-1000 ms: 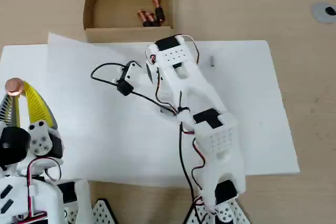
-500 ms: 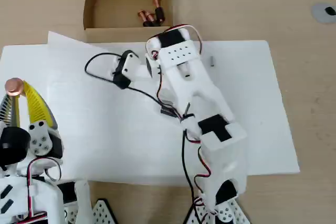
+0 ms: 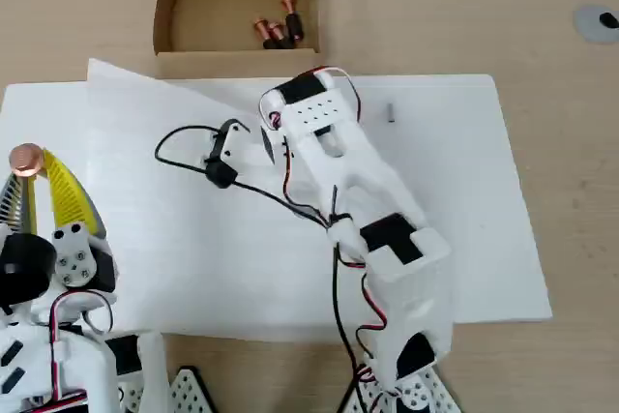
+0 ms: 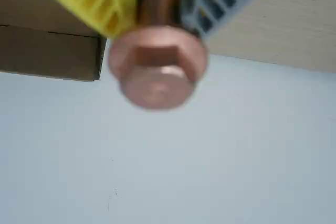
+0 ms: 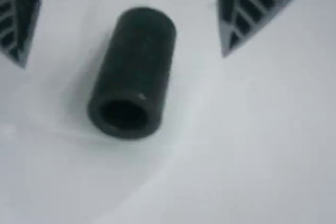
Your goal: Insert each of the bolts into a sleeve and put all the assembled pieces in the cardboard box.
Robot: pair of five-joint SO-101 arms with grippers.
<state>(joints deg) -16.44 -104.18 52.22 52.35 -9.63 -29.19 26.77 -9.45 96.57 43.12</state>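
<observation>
Sleeve point(image 5: 131, 74) lies flat on the white sheet point(image 5: 252, 156) between the spread fingers point(image 5: 247, 9) of our right pincer point(image 5: 125, 53), its long axis crossing their closing line. Well apart, our left pincer point(image 4: 157, 3) clenches a bolt point(image 4: 157, 69).

There is one cardboard box point(image 3: 213, 16) at the upper middle of the high view. It holds what look like three copper-headed pieces point(image 3: 276, 28), bunched together. One bolt point(image 4: 157, 69) and one black sleeve point(image 5: 131, 72) are outside the box. One white sheet point(image 3: 464, 239) carries one small dark item point(image 3: 391, 113). There are two arms, the left arm point(image 3: 58, 258) and the right arm point(image 3: 387, 239).
</observation>
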